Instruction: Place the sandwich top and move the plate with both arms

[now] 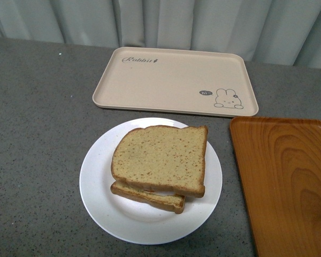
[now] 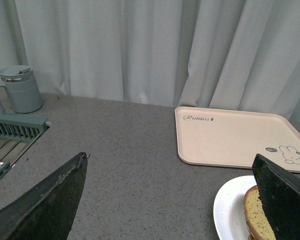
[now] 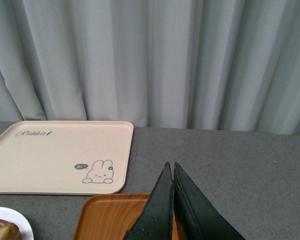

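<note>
Sandwich top (image 1: 160, 158): sits on plate (image 1: 96, 182), centre frame. Next, likely: grip opposite rims; left gripper (image 2: 169, 156) gaping, right gripper (image 3: 171, 165) pinched empty.

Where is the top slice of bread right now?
In the front view the sandwich top lies on a lower slice on the white plate, in front of the beige rabbit tray and left of the orange tray.

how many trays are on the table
2. The beige rabbit-print tray lies behind the plate, toward the curtain; the orange wood-grain tray sits right of the plate, cut off by the frame edge. No others show.
</note>
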Controlling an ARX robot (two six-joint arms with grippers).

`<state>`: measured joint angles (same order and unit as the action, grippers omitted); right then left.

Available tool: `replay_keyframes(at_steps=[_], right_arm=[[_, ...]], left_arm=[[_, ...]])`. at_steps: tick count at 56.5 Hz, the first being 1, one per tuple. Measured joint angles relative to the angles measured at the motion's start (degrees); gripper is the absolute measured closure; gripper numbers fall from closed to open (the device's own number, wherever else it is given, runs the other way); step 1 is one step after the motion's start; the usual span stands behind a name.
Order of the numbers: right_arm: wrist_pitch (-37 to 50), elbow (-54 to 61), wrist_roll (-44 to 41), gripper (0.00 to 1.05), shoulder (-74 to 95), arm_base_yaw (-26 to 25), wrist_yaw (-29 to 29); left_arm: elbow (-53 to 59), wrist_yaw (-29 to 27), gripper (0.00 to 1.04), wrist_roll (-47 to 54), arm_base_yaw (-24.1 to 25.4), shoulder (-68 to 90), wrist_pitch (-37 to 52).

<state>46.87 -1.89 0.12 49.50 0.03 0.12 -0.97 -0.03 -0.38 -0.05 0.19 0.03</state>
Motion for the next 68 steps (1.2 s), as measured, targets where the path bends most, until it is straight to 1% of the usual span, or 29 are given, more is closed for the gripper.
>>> replay_keyframes(at_steps=[33,53,68], right_arm=[[-23.17,1.55,0.00,1.04,-25.79,0.00,-0.02],[-31.17,1.57,0.00,1.04,-34.01,0.00,-0.04],[-35.43,1.55,-0.02,1.04,-38.27,0.00,-0.04]], left_arm=[[0.00,0.00,0.06,0.00,0.00,0.00,0.00],[0.00,0.00,0.06,0.00,0.00,0.00,0.00],[0.00,0.00,0.06,0.00,0.00,0.00,0.00]])
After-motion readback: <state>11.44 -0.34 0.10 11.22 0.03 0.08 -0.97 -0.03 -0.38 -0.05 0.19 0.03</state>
